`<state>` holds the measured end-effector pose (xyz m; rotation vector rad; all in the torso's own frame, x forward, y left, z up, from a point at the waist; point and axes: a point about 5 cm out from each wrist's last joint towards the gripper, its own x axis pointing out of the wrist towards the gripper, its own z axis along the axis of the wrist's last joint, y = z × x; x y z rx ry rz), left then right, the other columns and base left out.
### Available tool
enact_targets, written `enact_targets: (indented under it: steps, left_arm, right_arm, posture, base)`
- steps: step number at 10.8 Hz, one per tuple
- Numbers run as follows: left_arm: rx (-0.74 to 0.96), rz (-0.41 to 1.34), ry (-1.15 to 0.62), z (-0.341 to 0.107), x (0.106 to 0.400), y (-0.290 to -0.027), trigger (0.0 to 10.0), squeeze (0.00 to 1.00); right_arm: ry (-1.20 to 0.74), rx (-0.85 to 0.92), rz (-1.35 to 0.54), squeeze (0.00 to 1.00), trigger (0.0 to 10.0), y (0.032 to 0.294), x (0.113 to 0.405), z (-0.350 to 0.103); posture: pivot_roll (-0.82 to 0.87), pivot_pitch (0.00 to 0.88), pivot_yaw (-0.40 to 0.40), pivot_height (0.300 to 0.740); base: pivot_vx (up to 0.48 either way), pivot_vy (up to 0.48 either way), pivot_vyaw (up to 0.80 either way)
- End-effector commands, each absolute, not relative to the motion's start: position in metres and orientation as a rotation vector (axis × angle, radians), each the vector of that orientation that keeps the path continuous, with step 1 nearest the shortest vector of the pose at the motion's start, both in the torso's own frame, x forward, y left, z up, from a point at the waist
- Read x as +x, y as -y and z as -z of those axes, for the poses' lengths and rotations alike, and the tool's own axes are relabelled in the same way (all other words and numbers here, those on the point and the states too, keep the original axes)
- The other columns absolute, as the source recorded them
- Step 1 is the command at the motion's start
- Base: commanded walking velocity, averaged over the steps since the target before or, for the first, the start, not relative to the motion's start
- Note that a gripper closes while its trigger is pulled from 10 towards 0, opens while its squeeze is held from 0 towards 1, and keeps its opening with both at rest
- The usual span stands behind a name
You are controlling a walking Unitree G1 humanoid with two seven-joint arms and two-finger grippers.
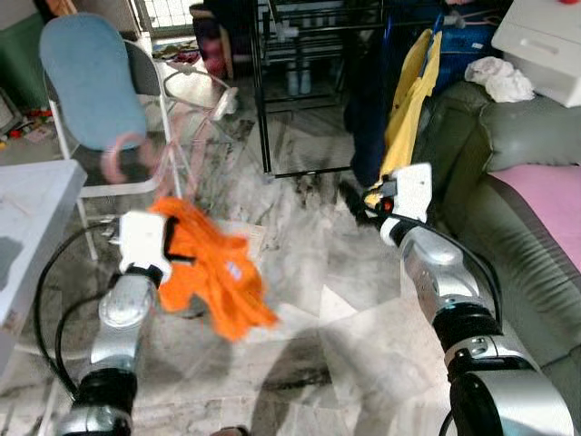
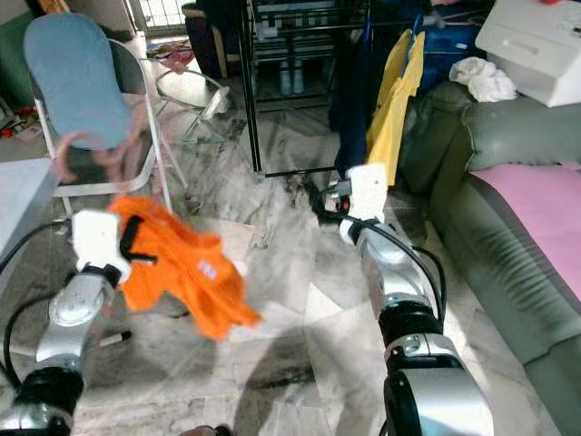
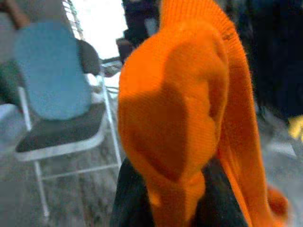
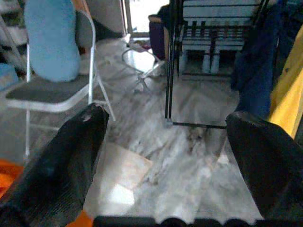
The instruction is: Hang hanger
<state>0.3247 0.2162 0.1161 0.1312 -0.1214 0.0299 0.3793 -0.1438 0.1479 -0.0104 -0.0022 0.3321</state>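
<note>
Fingers of your left gripper [image 3: 165, 198] clamp the orange garment [image 1: 213, 263] on its pink hanger [image 1: 127, 154]; right gripper [image 4: 165, 156] spread wide. Hanging remains: the black rack [image 1: 300, 91] stands far ahead.

We're inside a lived-in home, a living room doubling as a laundry corner. The black clothes rack [image 1: 300, 82] is the anchor: a yellow garment [image 1: 410, 100] and a dark blue one [image 1: 370, 109] hang just right of it, a grey-green sofa [image 1: 508, 173] with a pink cover [image 1: 549, 204] beyond those, a folding chair [image 1: 100, 109] with a blue-padded back well to its left. Marble-patterned floor tiles [image 1: 318, 300] spread in front of the rack.
</note>
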Motion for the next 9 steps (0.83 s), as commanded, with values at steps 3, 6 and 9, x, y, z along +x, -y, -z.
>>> enact_targets:
  steps: [3, 6, 9]
  left_arm:
    - [0.199, 0.019, 0.275, -0.148, 0.324, -0.21, 0.0, 0.0]
    - [0.235, 0.067, 0.172, -0.13, 0.315, -0.205, 0.0, 0.0]
    - [0.144, -0.074, 0.073, -0.093, 0.27, -0.193, 0.0, 0.0]
  right_arm:
    - [0.005, -0.135, -0.491, 0.0, 10.0, 0.126, 0.373, -0.143]
    - [-0.066, -0.144, -0.57, 0.0, 10.0, 0.116, 0.369, -0.138]
    - [-0.101, -0.017, -0.48, 0.0, 10.0, 0.12, 0.341, -0.109]
  posture:
    - [0.0, 0.0, 0.05, 0.74]
    - [0.0, 0.0, 0.071, 0.74]
    - [0.01, 0.0, 0.064, 0.74]
  base:
    - [0.0, 0.0, 0.0]
    - [0.0, 0.0, 0.0]
    - [0.0, 0.0, 0.0]
